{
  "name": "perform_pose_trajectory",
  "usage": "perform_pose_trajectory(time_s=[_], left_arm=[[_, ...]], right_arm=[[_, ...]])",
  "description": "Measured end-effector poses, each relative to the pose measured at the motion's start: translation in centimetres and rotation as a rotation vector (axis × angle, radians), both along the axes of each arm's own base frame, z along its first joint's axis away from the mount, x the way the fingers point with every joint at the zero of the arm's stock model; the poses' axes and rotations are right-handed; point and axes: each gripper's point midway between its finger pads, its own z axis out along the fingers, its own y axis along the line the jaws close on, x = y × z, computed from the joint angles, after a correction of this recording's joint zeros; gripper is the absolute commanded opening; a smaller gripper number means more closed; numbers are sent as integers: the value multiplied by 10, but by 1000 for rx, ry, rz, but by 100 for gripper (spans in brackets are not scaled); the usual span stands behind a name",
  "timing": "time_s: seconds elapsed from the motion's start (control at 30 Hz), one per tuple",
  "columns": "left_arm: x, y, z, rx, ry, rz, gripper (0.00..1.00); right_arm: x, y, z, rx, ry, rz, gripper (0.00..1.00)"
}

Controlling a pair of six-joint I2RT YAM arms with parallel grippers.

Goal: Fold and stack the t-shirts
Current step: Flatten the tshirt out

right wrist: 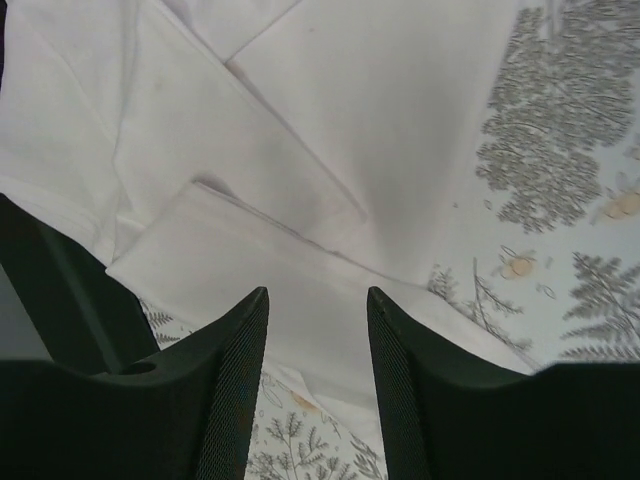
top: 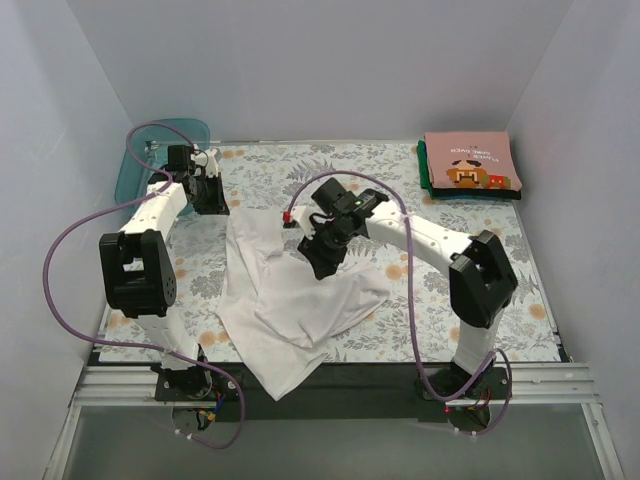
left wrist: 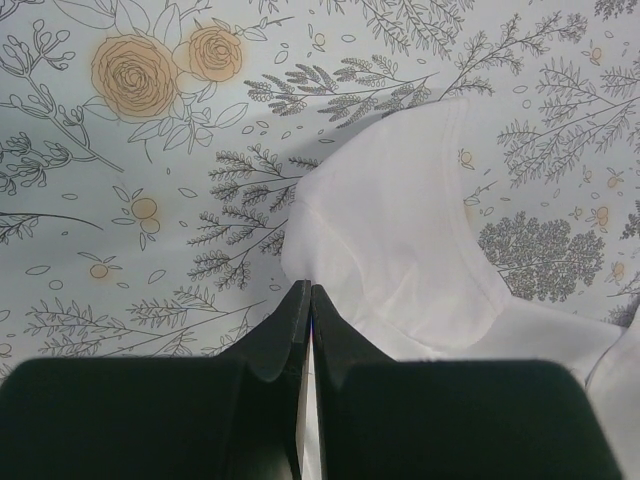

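Observation:
A plain white t-shirt (top: 290, 300) lies crumpled across the middle of the table, and its lower hem hangs over the near edge. My left gripper (top: 213, 198) is at the shirt's far-left corner. In the left wrist view its jaws (left wrist: 308, 288) are pressed together at the edge of the white t-shirt (left wrist: 400, 240), with a sliver of white cloth between them. My right gripper (top: 322, 264) hovers over the shirt's middle. It is open (right wrist: 318, 292) above a folded flap of the white t-shirt (right wrist: 300, 150), with nothing between its fingers. A folded salmon-pink t-shirt (top: 470, 160) tops a dark green t-shirt (top: 428, 180) at the back right.
A translucent teal tray (top: 140, 160) leans at the back left, behind the left arm. White walls close in the floral tablecloth (top: 480, 225) on three sides. The black near edge (top: 380, 375) runs between the two arm bases.

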Motion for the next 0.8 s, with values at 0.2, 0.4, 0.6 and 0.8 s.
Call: perform_pose_trajectory(time_s=[0.2,0.4,0.6,0.8], left_arm=[[1,-3,0,-20,3,6,0],[2,-4,0,-24,1,7,0],[2,-4,-1,-24,1,6,0],[2,-4,-4,-24,9,6,0]], right_arm=[[-20,19,-56,-80,106,58,52],[-16,20,-70,-100,114,41,51],[-16,20,-84,-122,142,30,51],[-17,18,-99,-151,169,25,52]])
